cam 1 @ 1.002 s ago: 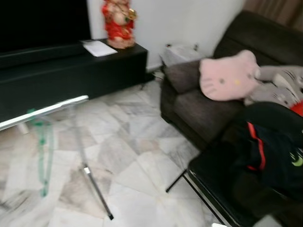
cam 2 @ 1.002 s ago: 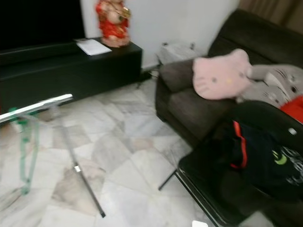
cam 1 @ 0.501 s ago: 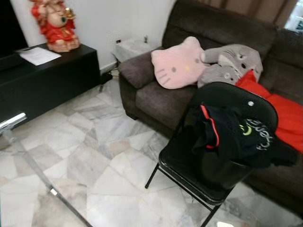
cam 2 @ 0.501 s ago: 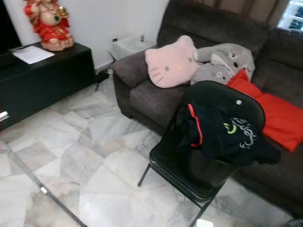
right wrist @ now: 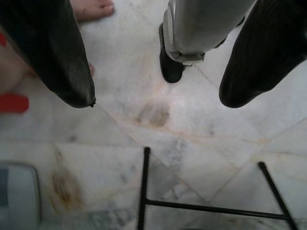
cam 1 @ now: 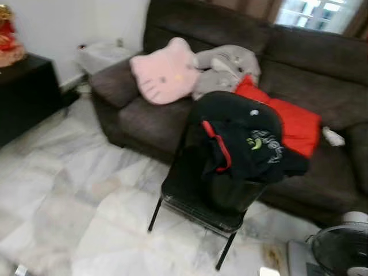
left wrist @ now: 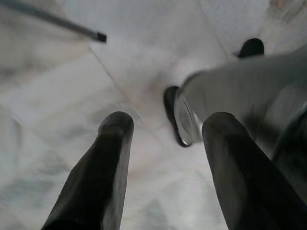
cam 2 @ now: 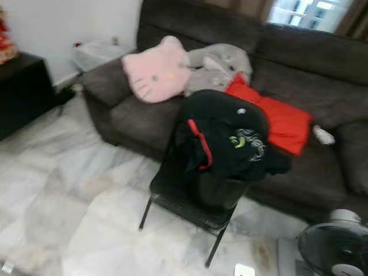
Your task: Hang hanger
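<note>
L gripper (left wrist: pixel 163 158) hangs low over the marble floor (cam 1: pixel 69 190), fingers (left wrist: pixel 103 163) spread wide, nothing between them. R gripper (right wrist: pixel 156 91) same: wide apart, empty, pointing down at the floor w/ thin black chair legs (right wrist: pixel 144 187) below it. Someone's bare toes (right wrist: pixel 93 7) at the edge of the R wrist view, so a person is standing close by.

Change vs 1 s ago: cam has panned right. TV console w/ the red figurine, then centre-left, is now pushed to the far left edge (cam 1: pixel 23 92); metal clothes rack is almost gone from the eye views. Pan of the head/body, not the objects moving.

Now centred: black folding chair (cam 1: pixel 201 195) w/ a black garment (cam 1: pixel 247 146) (red trim, green logo) draped over its backrest. Pedestal fan (cam 1: pixel 339 253) near, at the right. Behind the chair: dark sofa (cam 1: pixel 310 63) w/ pink cat-face cushion (cam 1: pixel 164 72), grey plush (cam 1: pixel 224 63), red cushion (cam 1: pixel 287 121).

Hanger: can't make one out in any view. Could be under the garment, can't tell.

Read: still in search/approach phase. Chair + garment looks like the likely target area; no grasp started, both arms moving.
</note>
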Robot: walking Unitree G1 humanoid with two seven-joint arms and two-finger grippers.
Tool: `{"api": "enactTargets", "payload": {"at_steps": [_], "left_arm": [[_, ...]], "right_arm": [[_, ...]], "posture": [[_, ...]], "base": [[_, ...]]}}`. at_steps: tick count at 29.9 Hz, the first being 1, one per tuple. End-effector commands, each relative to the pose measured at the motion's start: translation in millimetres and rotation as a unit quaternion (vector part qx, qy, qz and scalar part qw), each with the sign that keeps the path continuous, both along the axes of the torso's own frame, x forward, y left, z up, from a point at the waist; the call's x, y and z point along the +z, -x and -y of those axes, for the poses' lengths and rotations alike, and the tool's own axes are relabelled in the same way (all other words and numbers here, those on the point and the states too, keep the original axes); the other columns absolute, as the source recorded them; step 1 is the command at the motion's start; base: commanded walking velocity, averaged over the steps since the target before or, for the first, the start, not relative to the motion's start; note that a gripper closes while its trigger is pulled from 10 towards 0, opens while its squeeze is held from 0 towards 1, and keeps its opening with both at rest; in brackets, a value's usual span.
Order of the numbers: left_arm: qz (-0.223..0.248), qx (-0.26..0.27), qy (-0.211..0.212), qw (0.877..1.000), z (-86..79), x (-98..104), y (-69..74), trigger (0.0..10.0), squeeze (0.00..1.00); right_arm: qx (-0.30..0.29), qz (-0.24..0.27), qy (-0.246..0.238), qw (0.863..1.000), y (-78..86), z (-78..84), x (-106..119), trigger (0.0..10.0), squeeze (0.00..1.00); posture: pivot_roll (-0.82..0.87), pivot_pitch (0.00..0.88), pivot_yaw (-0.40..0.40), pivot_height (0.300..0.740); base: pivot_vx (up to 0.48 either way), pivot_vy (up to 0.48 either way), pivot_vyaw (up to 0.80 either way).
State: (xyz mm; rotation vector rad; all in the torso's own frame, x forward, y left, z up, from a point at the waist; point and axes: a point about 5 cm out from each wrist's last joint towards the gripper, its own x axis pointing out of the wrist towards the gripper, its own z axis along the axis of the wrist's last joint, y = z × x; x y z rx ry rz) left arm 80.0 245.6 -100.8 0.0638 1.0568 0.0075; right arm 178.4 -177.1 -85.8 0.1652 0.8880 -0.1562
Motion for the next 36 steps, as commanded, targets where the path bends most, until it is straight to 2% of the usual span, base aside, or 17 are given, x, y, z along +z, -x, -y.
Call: {"api": "enactTargets", "payload": {"at_steps": [1,7,8,9,13,17,20,21,22,23,24,26,27,28,31,36], "left_arm": [[-0.005,-0.005,0.004,1.0,3.8,-2,2.5,10.0,0.0],[-0.006,-0.005,0.004,1.0,3.9,-2,2.7,10.0,0.0],[-0.006,-0.005,0.004,1.0,3.8,-2,2.9,10.0,0.0],[-0.006,-0.005,0.004,1.0,3.8,-2,2.9,10.0,0.0],[-0.007,-0.005,0.003,1.0,3.5,-2,3.6,10.0,0.0],[-0.007,-0.005,0.002,1.0,3.3,-2,4.0,10.0,0.0],[-0.007,-0.005,0.002,1.0,2.9,-2,4.0,10.0,0.0],[-0.007,-0.005,0.001,1.0,2.8,-2,4.1,10.0,0.0],[-0.007,-0.006,0.001,1.0,2.8,-2,4.1,10.0,0.0],[-0.008,-0.006,0.001,1.0,2.9,-2,4.1,10.0,0.0],[-0.007,-0.006,0.001,1.0,2.9,-2,4.1,10.0,0.0],[-0.006,-0.005,0.002,1.0,2.9,-2,4.0,10.0,0.0],[-0.004,-0.003,0.002,1.0,2.7,-1,4.1,10.0,0.0],[-0.004,-0.003,0.002,1.0,2.7,-1,4.1,10.0,0.0],[-0.005,-0.002,0.002,1.0,2.4,-1,4.6,10.0,0.0],[-0.005,-0.004,0.001,1.0,2.6,-2,5.4,10.0,0.0]], "right_arm": [[-0.008,-0.003,0.006,1.0,5.6,7.7,-2,10.0,0.0],[-0.016,0.022,0.029,0.999,3.0,10.5,2,10.0,0.0],[-0.023,0.042,0.044,0.998,1.2,12.3,4,10.0,0.0],[-0.023,0.042,0.044,0.998,1.2,12.3,4,10.0,0.0],[-0.03,0.096,0.051,0.994,-3.6,13.4,11,10.0,0.0],[0.012,0.153,0.108,0.982,-10.6,15.1,22,10.0,0.0],[0.027,0.179,0.126,0.975,-13.2,14.6,26,10.0,0.0],[0.046,0.187,0.139,0.971,-14.6,13.9,28,10.0,0.0],[0.054,0.214,0.151,0.964,-25.9,15.3,37,10.0,0.0],[0.058,0.284,0.167,0.942,-59.4,20.0,64,10.0,0.0],[0.058,0.336,0.177,0.923,-82.3,23.8,88,10.0,0.0],[0.056,0.399,0.187,0.896,-104.0,26.7,118,10.0,0.0],[0.049,0.421,0.189,0.886,-106.6,26.6,127,10.0,0.0],[0.049,0.421,0.189,0.886,-106.6,26.6,127,10.0,0.0],[0.04,0.442,0.201,0.873,-105.8,24.9,139,10.0,0.0],[0.026,0.439,0.179,0.88,-94.2,18.2,134,10.0,0.0]], "posture": [[0.08,0.081,-0.062,0.74],[0.08,0.082,-0.063,0.74],[0.09,0.083,-0.064,0.74],[0.09,0.083,-0.064,0.74],[0.08,0.083,-0.064,0.74],[0.08,0.085,-0.065,0.74],[0.07,0.083,-0.064,0.74],[0.06,0.08,-0.064,0.74],[0.06,0.079,-0.064,0.74],[0.06,0.076,-0.065,0.74],[0.06,0.076,-0.065,0.74],[0.06,0.072,-0.066,0.74],[0.06,0.067,-0.065,0.74],[0.06,0.067,-0.065,0.74],[0.06,0.057,-0.063,0.74],[0.05,0.042,-0.062,0.74]], "base": [[0.0,0.0,-0.58],[0.0,0.0,-0.1],[0.0,0.0,0.0],[0.0,0.0,0.0],[0.0,0.0,0.0],[0.0,0.0,0.0],[0.0,0.0,0.0],[0.0,0.0,0.0],[0.0,0.0,0.0],[0.0,0.0,0.0],[0.0,0.0,0.0],[0.0,0.0,0.0],[0.0,0.0,0.0],[0.0,0.0,0.0],[0.0,0.0,0.0],[0.0,0.0,0.0]]}}
